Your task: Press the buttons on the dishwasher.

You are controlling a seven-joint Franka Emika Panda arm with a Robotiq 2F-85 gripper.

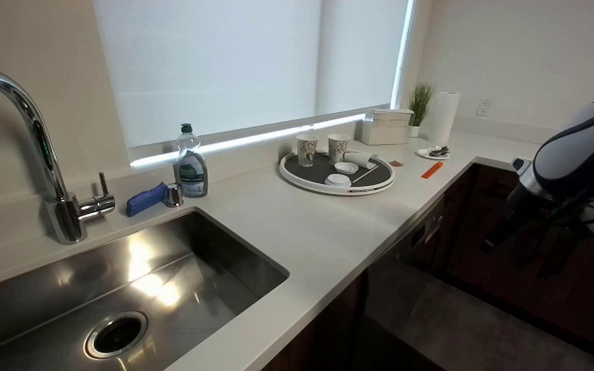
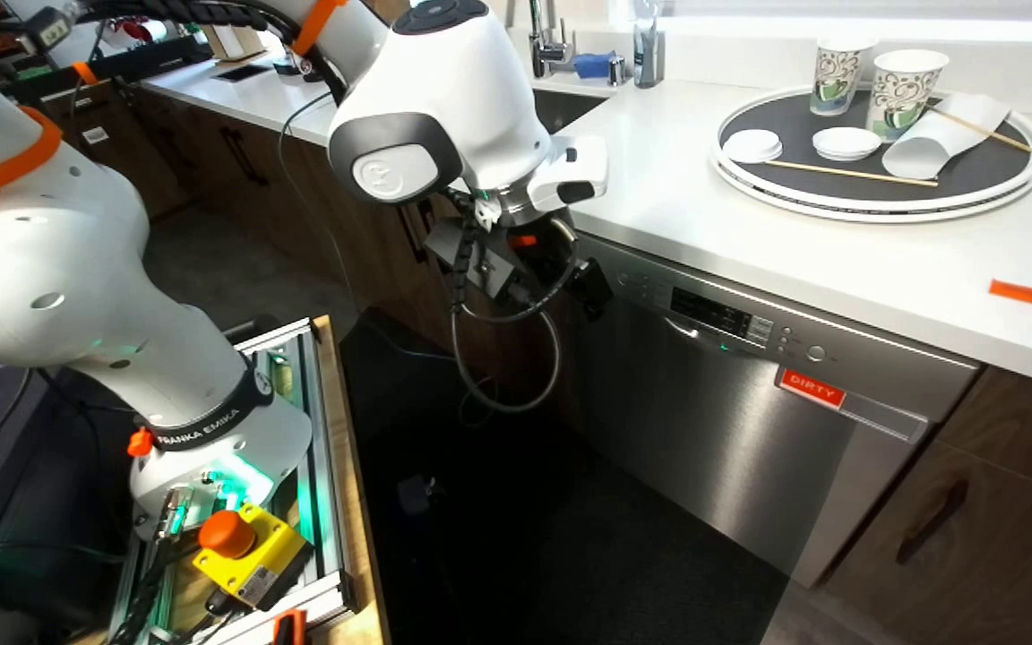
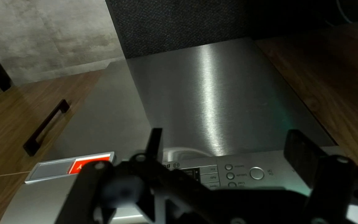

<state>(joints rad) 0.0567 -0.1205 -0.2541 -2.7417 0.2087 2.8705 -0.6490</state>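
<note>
Hovering near the dishwasher [image 2: 704,421], I hold my gripper [image 3: 225,144] unclenched, fingers [image 3: 301,158] well apart. In an exterior view the dishwasher stands under the counter [image 2: 838,255], a red DIRTY sign [image 2: 810,388] on its front; in the wrist view, its buttons [image 3: 230,176] show between my fingers.

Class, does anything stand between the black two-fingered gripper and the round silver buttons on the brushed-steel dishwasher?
Nothing visible: in the wrist view, no object separates the gripper from the round buttons on the dishwasher.

dishwasher [image 2: 713,421] beneath the counter [image 2: 883,260] (a tray [image 2: 798,134] on top)
</note>
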